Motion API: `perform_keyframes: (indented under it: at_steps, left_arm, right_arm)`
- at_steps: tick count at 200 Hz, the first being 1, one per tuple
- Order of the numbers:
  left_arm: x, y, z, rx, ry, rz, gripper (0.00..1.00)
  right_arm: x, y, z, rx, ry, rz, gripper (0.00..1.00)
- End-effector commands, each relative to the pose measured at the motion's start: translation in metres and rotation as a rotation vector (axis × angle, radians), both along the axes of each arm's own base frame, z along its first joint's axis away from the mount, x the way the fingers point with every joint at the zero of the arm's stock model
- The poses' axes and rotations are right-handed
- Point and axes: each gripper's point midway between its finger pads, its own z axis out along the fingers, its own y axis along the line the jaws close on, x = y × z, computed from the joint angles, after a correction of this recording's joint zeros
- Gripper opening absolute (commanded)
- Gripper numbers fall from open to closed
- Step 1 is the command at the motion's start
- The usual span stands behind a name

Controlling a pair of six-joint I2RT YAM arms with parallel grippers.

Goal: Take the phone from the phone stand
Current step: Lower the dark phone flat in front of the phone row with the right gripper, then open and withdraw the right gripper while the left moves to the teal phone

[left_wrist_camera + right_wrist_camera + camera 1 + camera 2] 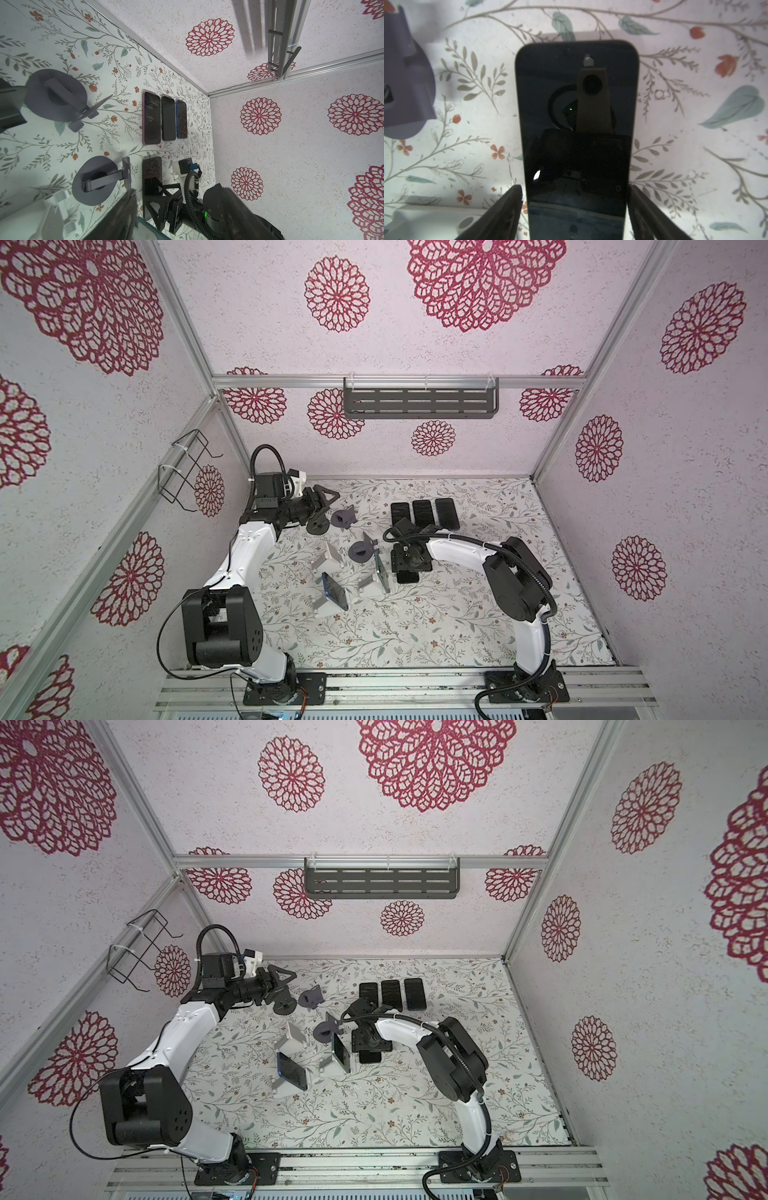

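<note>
A black phone (576,124) lies flat on the flowered table, screen up. My right gripper (575,207) hangs over its near end, open, one finger (504,209) on each long side with a thin gap. In both top views this gripper (409,568) (371,1046) covers most of that phone (407,577). A blue phone (334,591) (293,1071) leans on a white stand (322,608). A grey-green phone (380,572) (341,1052) leans on another white stand (368,585). My left gripper (328,499) (180,218) is open and empty at the back left.
Three phones (424,514) (166,118) lie side by side at the back. An empty white stand (332,558) and three dark grey stands (318,526) (345,519) (361,551) crowd the middle. A shelf (419,404) hangs on the back wall, a wire rack (187,472) on the left wall.
</note>
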Motion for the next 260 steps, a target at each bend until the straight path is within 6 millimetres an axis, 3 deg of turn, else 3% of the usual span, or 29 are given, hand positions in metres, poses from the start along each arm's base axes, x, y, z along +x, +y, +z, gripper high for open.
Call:
perform_keyframes:
  at_steps: [1,34,68,86,109,131,157,177,198,231,260]
  left_arm:
    - [-0.002,0.003,0.021,0.013,-0.055,-0.005,0.68]
    - [-0.009,0.001,0.03,0.057,-0.073,-0.042,0.75]
    - [-0.03,0.003,0.017,0.25,-0.019,-0.028,0.85]
    - [-0.047,-0.009,0.013,0.341,-0.024,-0.007,0.86]
    - [-0.071,-0.03,0.006,0.442,0.004,-0.008,0.8]
    - [-0.092,-0.046,0.001,0.511,0.046,-0.024,0.79]
    - [-0.109,-0.058,0.001,0.568,0.056,0.003,0.78]
    - [-0.122,-0.076,-0.006,0.594,0.079,-0.03,0.82]
    - [-0.132,-0.093,-0.016,0.647,0.092,-0.068,0.84]
    - [-0.139,-0.107,-0.029,0.69,0.125,-0.068,0.81]
    - [-0.143,-0.12,-0.038,0.686,0.157,-0.077,0.79]
  right_arm:
    - [0.01,-0.009,0.036,-0.007,-0.087,-0.001,0.82]
    - [0.014,-0.019,0.088,0.039,-0.248,0.04,0.84]
    - [-0.003,-0.067,0.133,-0.059,-0.333,0.042,0.87]
    - [-0.015,-0.092,0.141,-0.045,-0.357,0.029,0.88]
    - [-0.027,-0.122,0.155,0.024,-0.408,-0.015,0.82]
    - [-0.035,-0.138,0.17,0.112,-0.472,-0.034,0.8]
    - [-0.038,-0.155,0.171,0.113,-0.479,-0.044,0.81]
    - [-0.042,-0.162,0.159,0.119,-0.424,-0.051,0.77]
    - [-0.042,-0.167,0.15,0.144,-0.415,-0.071,0.79]
    - [-0.048,-0.173,0.136,0.131,-0.388,-0.062,0.86]
    - [-0.052,-0.178,0.121,0.118,-0.391,-0.072,0.86]
